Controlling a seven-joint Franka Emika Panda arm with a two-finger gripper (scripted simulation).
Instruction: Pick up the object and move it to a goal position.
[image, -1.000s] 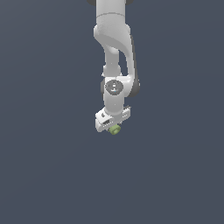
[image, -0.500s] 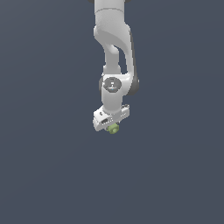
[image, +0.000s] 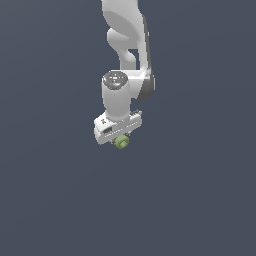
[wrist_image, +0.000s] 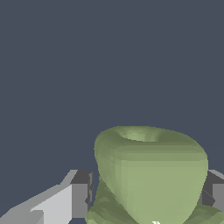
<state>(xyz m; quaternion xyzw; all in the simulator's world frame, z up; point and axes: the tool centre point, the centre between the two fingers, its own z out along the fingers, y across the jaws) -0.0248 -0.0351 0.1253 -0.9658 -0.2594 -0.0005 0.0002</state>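
Exterior view: the white arm (image: 127, 55) hangs down from the top of the frame against a plain slate-grey background (image: 50, 200), wrist pointing downward. The gripper (image: 120, 140) sits at the arm's lower end, and the small olive-green object (image: 121, 142) protrudes just beneath the white hand body. Wrist view: the object (wrist_image: 151, 170) fills the space between the two fingers (wrist_image: 81, 192), one dark pad on each side, both touching its flanks. Gripper is pinched closed on the object. Object's rounded rim with a shallow dimple tilts toward the camera.
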